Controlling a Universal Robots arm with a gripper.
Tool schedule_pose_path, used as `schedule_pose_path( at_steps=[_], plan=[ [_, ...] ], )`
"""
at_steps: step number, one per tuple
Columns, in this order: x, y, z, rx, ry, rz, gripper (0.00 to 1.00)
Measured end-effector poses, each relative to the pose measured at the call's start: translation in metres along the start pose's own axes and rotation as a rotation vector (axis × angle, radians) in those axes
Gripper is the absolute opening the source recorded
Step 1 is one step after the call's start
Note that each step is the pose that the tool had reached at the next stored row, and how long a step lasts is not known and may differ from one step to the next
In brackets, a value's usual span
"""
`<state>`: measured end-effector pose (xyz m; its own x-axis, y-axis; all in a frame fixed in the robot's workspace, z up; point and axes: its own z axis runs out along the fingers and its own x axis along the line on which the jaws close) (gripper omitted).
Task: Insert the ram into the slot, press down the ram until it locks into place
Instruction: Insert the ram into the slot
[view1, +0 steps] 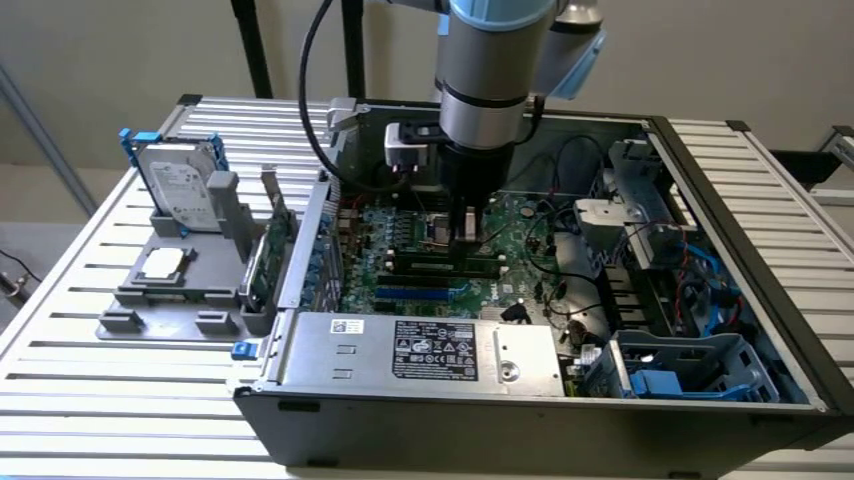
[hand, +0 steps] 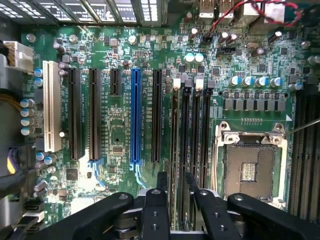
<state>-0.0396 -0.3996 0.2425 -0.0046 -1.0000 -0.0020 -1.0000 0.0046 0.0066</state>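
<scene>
Hovering low inside the open computer case (view1: 747, 200), the claw (view1: 467, 238) is positioned directly over the bank of black memory sockets (hand: 192, 135) on the motherboard (hand: 115, 125). The ram (view1: 424, 261) is seen lying along the slot (view1: 395, 270), just at the claw's tip. Full seating cannot be confirmed, but the claw is part open, not clenched on the ram. Step judged: seating and pressing home. For a clean lock, the stick is best kept upright and square to the socket, with force applied straight down and spread evenly along the top edge. A tilted push would likely jam one end, and the end clips should be watched for closure. Writing noted: a black label (view1: 441, 352) and a barcode sticker (view1: 347, 325) on the silver power supply (view1: 521, 365), a white label on the hard drive (view1: 180, 190) out on the worktop (view1: 80, 300), and white print beside the blue slot (hand: 135, 120). None of it is legible.
</scene>
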Motion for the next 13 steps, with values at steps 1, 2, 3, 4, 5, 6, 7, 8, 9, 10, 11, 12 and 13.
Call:
schedule_pose_path(
  at_steps=[1,2,3,4,5,6,7,8,9,10,11,12,13],
  plan=[
    [0.0000,0.0001,-0.0033,0.0001,-0.0001,0.000,0.27],
    [0.0000,0.0004,-0.0057,0.0000,-0.0001,0.000,0.27],
    [0.0000,0.0008,-0.0080,0.0000,-0.0001,0.000,0.27],
    [0.0000,0.0011,-0.0098,0.0000,-0.0001,0.000,0.27],
    [0.0000,0.0013,-0.0114,0.0000,-0.0001,0.000,0.25],
    [0.0001,0.0014,-0.0123,-0.0002,-0.0001,0.000,0.25],
    [0.0001,0.0014,-0.0127,-0.0005,-0.0001,0.000,0.13],
    [0.0001,0.0015,-0.0127,-0.0006,-0.0003,0.000,0.13],
    [0.0001,0.0015,-0.0127,-0.0006,-0.0002,0.000,0.11],
    [0.0001,0.0015,-0.0127,-0.0006,-0.0002,0.000,0.11],
    [0.0001,0.0015,-0.0127,-0.0006,-0.0002,0.000,0.11],
    [0.0001,0.0015,-0.0127,-0.0006,-0.0001,0.000,0.11],
    [0.0001,0.0015,-0.0128,-0.0007,0.0000,0.000,0.11]
  ],
)
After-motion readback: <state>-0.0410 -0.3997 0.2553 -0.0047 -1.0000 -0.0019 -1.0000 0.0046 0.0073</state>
